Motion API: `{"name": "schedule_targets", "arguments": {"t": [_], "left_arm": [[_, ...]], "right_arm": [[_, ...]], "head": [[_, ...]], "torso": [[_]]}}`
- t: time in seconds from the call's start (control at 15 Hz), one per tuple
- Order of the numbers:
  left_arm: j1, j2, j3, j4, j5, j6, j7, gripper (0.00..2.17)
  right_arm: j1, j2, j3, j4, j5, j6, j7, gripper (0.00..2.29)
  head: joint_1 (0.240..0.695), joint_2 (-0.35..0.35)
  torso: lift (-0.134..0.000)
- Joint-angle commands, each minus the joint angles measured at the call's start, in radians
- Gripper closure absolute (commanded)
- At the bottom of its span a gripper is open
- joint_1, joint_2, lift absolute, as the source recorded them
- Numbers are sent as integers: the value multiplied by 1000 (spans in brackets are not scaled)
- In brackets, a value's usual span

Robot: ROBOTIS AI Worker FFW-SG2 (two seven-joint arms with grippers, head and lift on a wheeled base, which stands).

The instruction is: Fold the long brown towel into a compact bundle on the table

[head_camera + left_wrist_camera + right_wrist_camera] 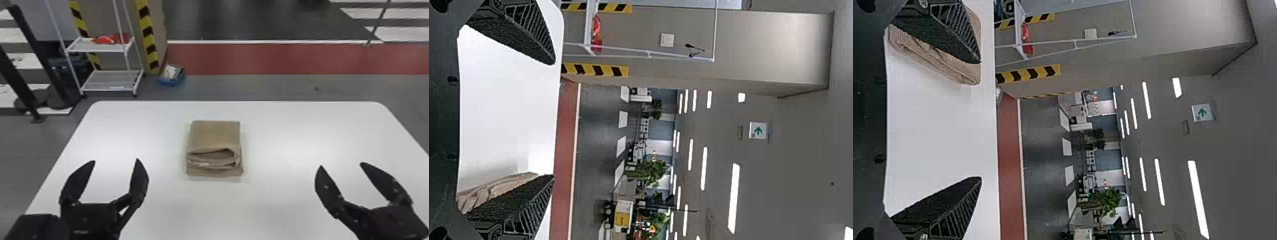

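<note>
Gaping wide, one left pincer [115, 160] and one right pincer [341, 164], both empty, flank one folded towel [215, 135].

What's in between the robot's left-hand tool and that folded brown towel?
Just a bare stretch of white table top, seen in the head view, between the left tool and the towel.

In the head view, a white table [303, 134] is stretching across the lower frame; a towel [215, 134] is lying folded on it, just below centre, its layers gaping toward the bottom edge.
</note>
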Motion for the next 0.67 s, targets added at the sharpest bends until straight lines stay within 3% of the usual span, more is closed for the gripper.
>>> {"name": "schedule_targets", "arguments": {"t": [0.0, 0.6], "left_arm": [[0, 0, 1, -2, 4, 7, -3, 80], [8, 0, -10, -37, 0, 37, -7, 87]], "right_arm": [[3, 0, -3, -3, 0, -3, 0, 39], [5, -6, -4, -9, 0, 0, 2, 49]], "head": [[695, 17], [695, 9]], "torso": [[-109], [-109]]}}
